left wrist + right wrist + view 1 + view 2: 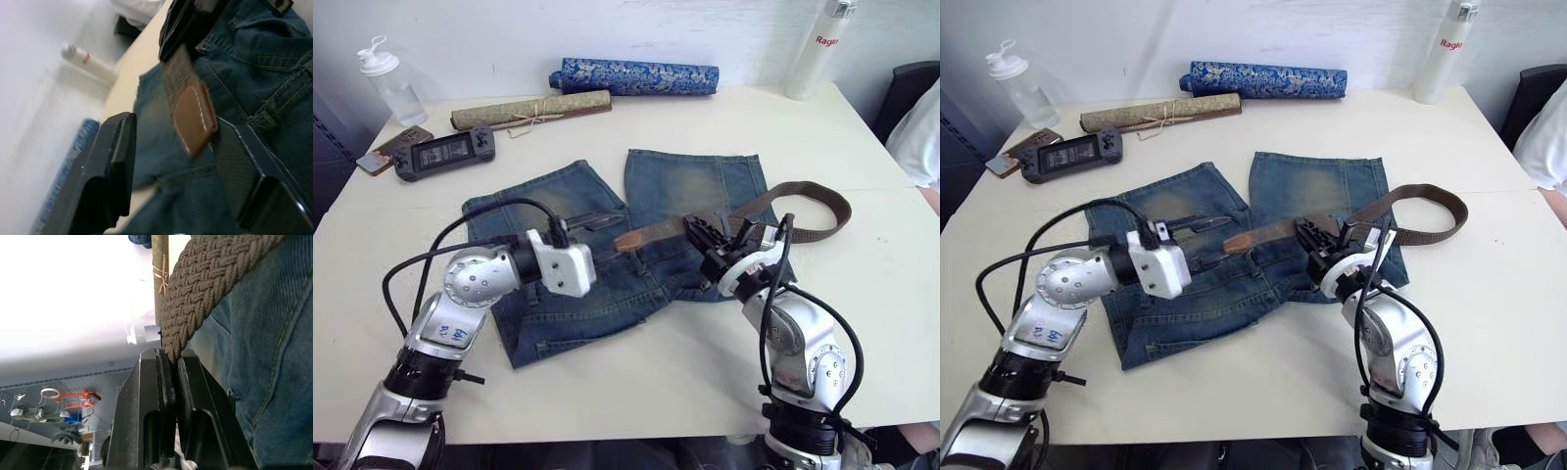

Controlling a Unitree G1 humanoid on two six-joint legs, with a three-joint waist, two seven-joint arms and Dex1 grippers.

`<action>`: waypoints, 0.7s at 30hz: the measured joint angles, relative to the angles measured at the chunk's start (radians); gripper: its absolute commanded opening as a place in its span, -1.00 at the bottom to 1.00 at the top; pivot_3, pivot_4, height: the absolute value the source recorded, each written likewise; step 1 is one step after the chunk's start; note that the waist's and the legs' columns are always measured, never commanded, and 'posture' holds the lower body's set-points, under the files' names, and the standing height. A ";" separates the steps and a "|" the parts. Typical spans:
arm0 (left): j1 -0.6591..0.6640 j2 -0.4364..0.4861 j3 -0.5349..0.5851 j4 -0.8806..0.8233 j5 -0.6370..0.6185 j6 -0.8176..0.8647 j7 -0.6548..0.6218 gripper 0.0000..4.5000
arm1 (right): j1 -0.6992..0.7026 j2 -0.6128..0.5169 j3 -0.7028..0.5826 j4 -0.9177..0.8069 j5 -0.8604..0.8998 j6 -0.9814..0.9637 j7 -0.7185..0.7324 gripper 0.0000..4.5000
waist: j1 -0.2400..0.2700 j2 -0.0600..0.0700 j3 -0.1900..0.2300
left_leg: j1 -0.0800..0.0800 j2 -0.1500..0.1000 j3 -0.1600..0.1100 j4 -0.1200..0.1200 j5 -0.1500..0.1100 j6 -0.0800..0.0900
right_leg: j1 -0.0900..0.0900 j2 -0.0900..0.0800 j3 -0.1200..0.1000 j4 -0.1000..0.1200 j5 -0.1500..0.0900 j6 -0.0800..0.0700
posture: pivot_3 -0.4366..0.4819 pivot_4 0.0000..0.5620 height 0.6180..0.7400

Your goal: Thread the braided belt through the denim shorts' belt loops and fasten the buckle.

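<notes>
The denim shorts (578,294) lie flat mid-table, legs pointing away from me. The braided belt (818,201) runs across the waistband and curls in a loop to the right. Its tan leather tip (631,238) rests on the denim just beyond the fingers of my left gripper (173,129), which is open. My right gripper (698,233) is shut on the woven strap (205,279) a little right of the tip. A belt loop (264,120) lies just beside the tip. The buckle is hidden.
At the back of the white table (862,294) lie a blue patterned roll (636,76) and a tan roll (530,110). A handheld console (443,154), a phone (391,149) and a clear bottle (389,83) sit back left, a white bottle (818,49) back right. A person's white sleeve (920,127) is at the right edge.
</notes>
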 measured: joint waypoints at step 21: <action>0.351 0.094 0.345 -0.331 -0.663 0.732 -0.027 0.08 | -0.080 -0.177 0.026 0.182 -0.184 0.095 0.292 -1.00 | 0.009 0.000 0.000 | -0.001 0.003 0.000 0.002 -0.001 0.001 | -0.001 0.001 -0.001 0.003 -0.004 -0.007 | -0.05 -0.47 -0.68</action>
